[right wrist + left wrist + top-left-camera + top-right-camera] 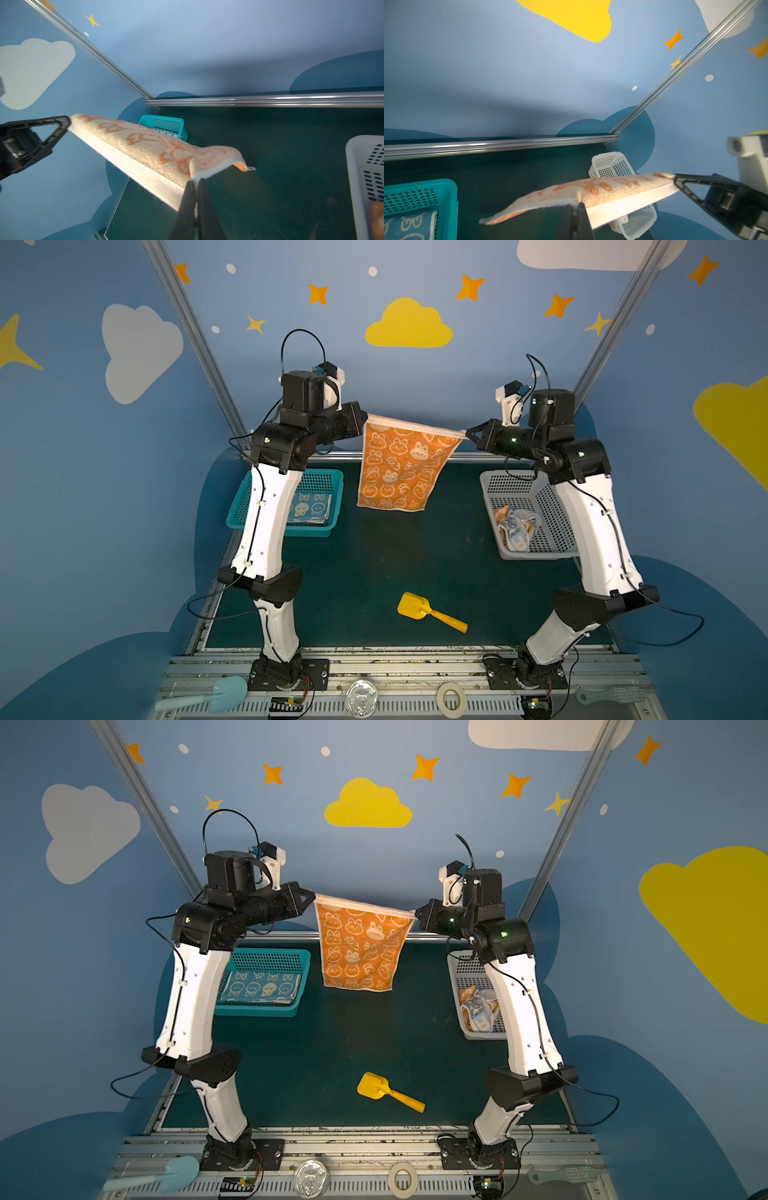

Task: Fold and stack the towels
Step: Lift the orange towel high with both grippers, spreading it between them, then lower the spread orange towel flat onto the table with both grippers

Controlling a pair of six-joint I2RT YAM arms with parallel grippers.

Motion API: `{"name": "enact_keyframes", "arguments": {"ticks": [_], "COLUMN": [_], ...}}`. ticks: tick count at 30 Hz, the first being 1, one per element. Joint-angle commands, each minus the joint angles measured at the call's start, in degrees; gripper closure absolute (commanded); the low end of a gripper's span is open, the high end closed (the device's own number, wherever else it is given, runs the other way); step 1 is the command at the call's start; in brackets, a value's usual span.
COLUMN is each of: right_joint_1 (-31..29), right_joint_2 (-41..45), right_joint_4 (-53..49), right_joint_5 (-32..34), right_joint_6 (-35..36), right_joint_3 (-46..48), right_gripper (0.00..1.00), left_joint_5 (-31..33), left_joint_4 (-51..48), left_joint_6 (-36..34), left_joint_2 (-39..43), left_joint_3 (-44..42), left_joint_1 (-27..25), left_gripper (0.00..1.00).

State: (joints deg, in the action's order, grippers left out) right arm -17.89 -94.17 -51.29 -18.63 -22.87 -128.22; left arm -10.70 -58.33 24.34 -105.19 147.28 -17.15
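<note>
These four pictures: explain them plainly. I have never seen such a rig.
Two white-and-black robot arms stand at a dark green tabletop. Two pictures look down from two overhead cameras; two come from cameras on the wrists. The left gripper and the right gripper, both shut, each pinch a top corner of an orange-and-cream rabbit-print towel hanging between them. A teal perforated plastic basket holds a flat blue-and-cream printed towel; a white perforated plastic basket holds crumpled towels. A yellow plastic toy shovel lies on the tabletop.
</note>
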Motion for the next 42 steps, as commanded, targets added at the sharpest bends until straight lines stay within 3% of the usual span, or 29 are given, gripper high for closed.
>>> {"name": "enact_keyframes", "arguments": {"ticks": [1,9,16,26,36,42], "right_joint_1": [0.9,0.89,1.05,3.26,7.66,9.23], "right_joint_2": [6.53,17.69,16.26,-0.1,-19.83,-29.12], "right_joint_4": [-2.68,-0.93,-0.44,2.45,6.62,-0.74], "right_joint_5": [2.46,2.29,3.05,2.53,-2.65,-5.7], "right_joint_6": [3.12,4.32,2.85,2.2,1.48,2.02], "right_joint_3": [1.94,7.3,7.76,9.97,5.34,-3.14], "right_gripper": [1.0,1.0,1.0,1.0,1.0,1.0], "left_joint_5": [6.14,10.23,10.39,2.43,-2.29,-2.3], "left_joint_4": [3.19,5.43,6.1,9.13,10.77,8.61], "left_joint_6": [-2.32,-2.63,-2.05,-2.01,-1.67,-2.45], "left_joint_2": [8.48,21.59,20.62,1.49,-21.05,-28.56], "left_joint_3": [-4.72,-12.97,-15.17,-14.54,-5.26,-0.74], "left_joint_1": [0.92,-4.38,-4.27,1.53,4.5,5.79], "left_gripper": [0.97,0.97,0.97,0.97,0.97,0.97]}}
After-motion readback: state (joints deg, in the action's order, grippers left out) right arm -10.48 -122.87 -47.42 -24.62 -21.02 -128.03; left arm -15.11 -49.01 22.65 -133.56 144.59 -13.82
